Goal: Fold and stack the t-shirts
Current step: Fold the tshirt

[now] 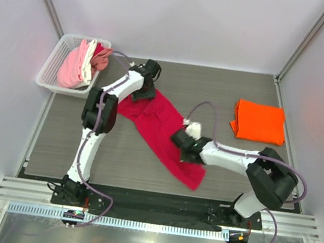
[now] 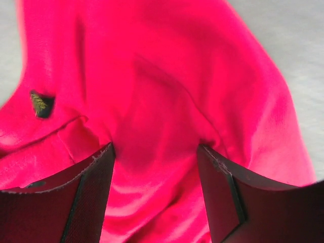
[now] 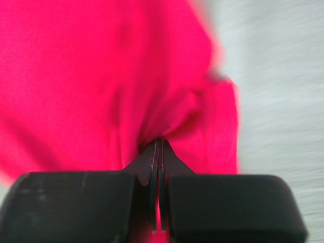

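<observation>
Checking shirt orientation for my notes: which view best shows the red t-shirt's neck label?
Left wrist: the dark neck label shows clearly on the red t-shirt. Top external shows most of the shirt, label too small to make out; right wrist shows only pinched cloth.

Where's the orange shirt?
In the top view, the folded orange shirt lies on the right side of the table, apart from the red shirt.

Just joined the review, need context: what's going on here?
Both arms are working the crimson t-shirt, spread diagonally. The right end effector is shut, pinching cloth at its right edge; the left end effector hangs open over the collar end. An orange t-shirt lies folded at far right; pink and white shirts sit in the basket at far left.
</observation>
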